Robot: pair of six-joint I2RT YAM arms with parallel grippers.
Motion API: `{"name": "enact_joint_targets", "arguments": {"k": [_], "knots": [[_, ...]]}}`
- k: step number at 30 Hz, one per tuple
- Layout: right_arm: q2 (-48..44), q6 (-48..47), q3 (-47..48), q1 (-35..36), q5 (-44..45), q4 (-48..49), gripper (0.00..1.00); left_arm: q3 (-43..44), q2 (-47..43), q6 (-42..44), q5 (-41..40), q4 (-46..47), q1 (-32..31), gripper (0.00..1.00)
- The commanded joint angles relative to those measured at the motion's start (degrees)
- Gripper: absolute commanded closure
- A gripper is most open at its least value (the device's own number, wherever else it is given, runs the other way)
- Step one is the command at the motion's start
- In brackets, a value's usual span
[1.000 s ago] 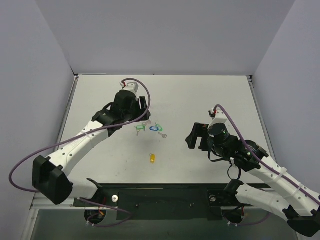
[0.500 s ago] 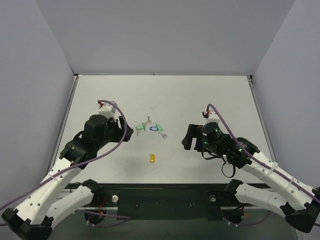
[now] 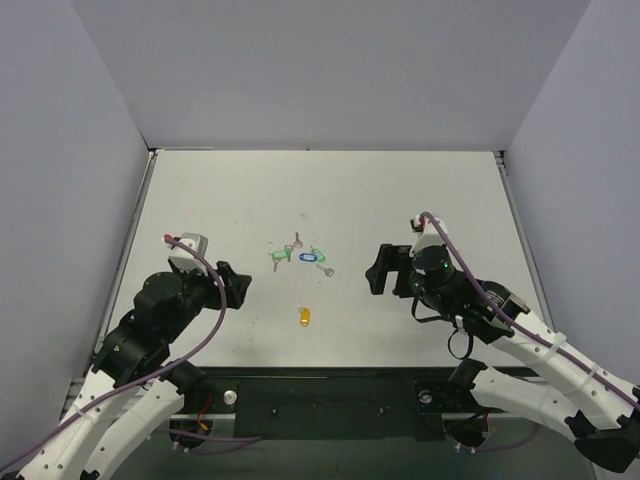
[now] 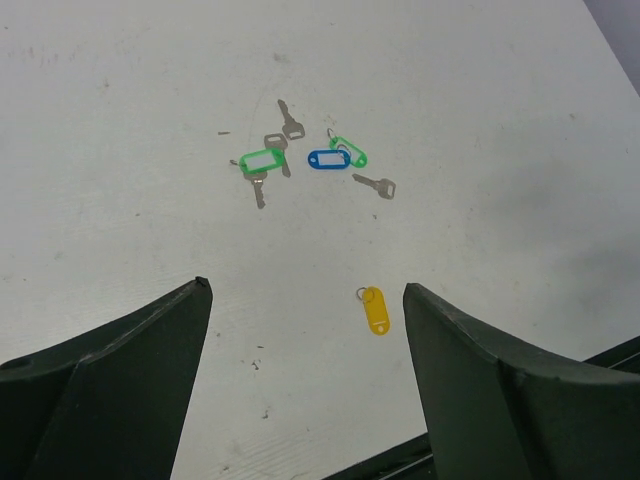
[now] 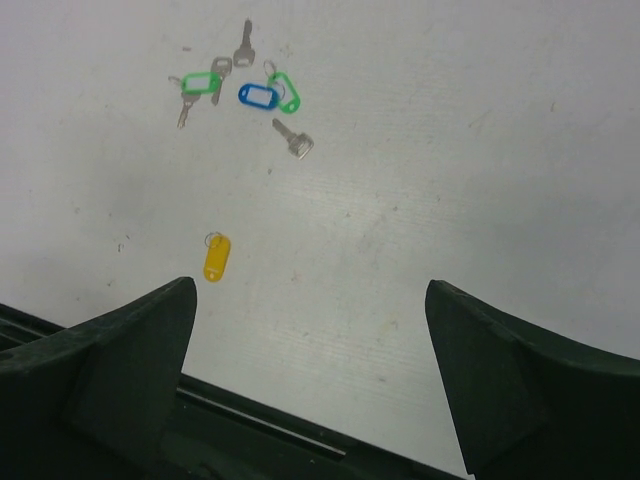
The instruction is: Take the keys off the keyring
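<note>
The keyring is a yellow oblong tag with a thin metal ring, lying alone on the table; nothing hangs on the ring. It also shows as the yellow tag in the left wrist view and the yellow tag in the right wrist view. Loose silver keys lie farther back: one key, a second key, a third key. My left gripper hangs open and empty to the keyring's left, jaws wide. My right gripper is open and empty to its right.
Among the keys lie a green tag with a key at its end, a blue tag and a second green tag. A black rail runs along the near table edge. Grey walls close in the left, back and right.
My left arm has pulled back from the key cluster toward the near left, and its jaws have spread wider. My right gripper has stayed nearly in place and opened a little more.
</note>
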Motion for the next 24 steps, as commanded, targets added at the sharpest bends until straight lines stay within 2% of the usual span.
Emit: {"name": "enact_joint_targets", "arguments": {"k": [1, 2, 4, 11, 16, 24], "knots": [[-4.94, -5.49, -0.25, 0.35, 10.99, 4.78, 0.06, -0.49, -1.19, 2.09, -1.35, 3.70, 0.23, 0.12], [-5.30, -5.85, -0.77, 0.44, 15.53, 4.87, 0.00, -0.58, -1.27, 2.00, -1.61, 3.52, 0.23, 0.12], [-5.57, -5.76, -0.17, 0.26, 20.82, 4.44, 0.00, -0.67, -1.80, 2.09, -1.70, 3.78, 0.23, 0.12], [-2.15, -10.67, 5.81, -2.45, 29.02, 0.65, 0.00, -0.84, -4.17, 2.44, -2.23, 3.61, 0.23, 0.12], [-1.70, -10.86, 7.31, -5.97, 28.24, 0.39, 0.00, -1.02, -5.41, 2.53, -2.67, 3.35, 0.23, 0.12], [-3.37, -9.37, 6.43, -6.24, 23.85, 5.04, 0.00, -1.29, -6.72, 2.62, -3.81, 3.26, 0.23, 0.12]]}}
